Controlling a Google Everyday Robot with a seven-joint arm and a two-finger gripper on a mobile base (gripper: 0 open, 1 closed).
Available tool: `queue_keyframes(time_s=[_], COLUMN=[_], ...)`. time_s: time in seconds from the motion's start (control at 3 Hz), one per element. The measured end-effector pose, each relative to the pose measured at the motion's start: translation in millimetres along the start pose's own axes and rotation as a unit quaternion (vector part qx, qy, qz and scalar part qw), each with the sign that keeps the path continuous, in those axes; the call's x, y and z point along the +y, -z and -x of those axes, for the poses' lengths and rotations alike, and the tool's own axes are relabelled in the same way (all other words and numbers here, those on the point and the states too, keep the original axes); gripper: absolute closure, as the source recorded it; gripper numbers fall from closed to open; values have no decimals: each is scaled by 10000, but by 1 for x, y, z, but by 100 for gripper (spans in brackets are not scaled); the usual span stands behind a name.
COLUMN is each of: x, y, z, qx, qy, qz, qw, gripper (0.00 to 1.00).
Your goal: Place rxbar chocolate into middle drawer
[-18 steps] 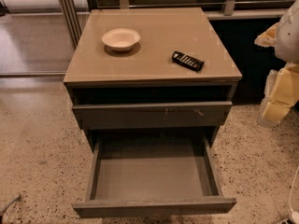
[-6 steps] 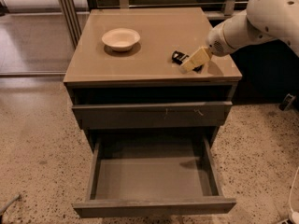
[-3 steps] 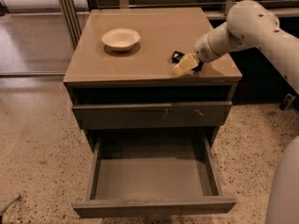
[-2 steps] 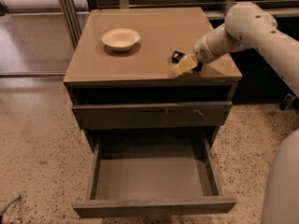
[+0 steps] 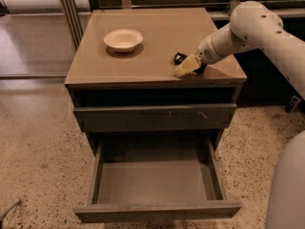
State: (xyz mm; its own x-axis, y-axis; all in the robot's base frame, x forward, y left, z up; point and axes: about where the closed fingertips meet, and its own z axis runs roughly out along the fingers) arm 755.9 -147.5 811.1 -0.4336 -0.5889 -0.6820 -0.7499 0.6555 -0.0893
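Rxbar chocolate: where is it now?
In the camera view, the rxbar chocolate lies front right on the cabinet top, partly under the tool, right of the bowl.

- gripper (image 5: 186, 67): pale yellow, at the right front of the cabinet top, on a white arm (image 5: 248, 27)
- rxbar chocolate (image 5: 179, 57): black
- bowl (image 5: 123, 38): cream
- cabinet top (image 5: 157, 32): plain tan
- middle drawer (image 5: 152, 181): plain grey
- upper drawer front (image 5: 143, 118): grey, with small pale scratches
- floor (image 5: 38, 142): beige with dark speckles
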Motion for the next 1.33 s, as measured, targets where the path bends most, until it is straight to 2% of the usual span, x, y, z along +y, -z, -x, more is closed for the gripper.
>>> queue_keyframes(time_s=[0.33, 0.67, 1.0, 1.33], x=[0, 8, 8, 14], y=[4, 15, 15, 18], z=[3, 4, 4, 3], qx=[0, -20, -20, -116], qy=[0, -48, -48, 108], qz=[1, 104, 104, 242], qw=[10000, 9999, 9999, 9996], gripper=[88, 100, 100, 100])
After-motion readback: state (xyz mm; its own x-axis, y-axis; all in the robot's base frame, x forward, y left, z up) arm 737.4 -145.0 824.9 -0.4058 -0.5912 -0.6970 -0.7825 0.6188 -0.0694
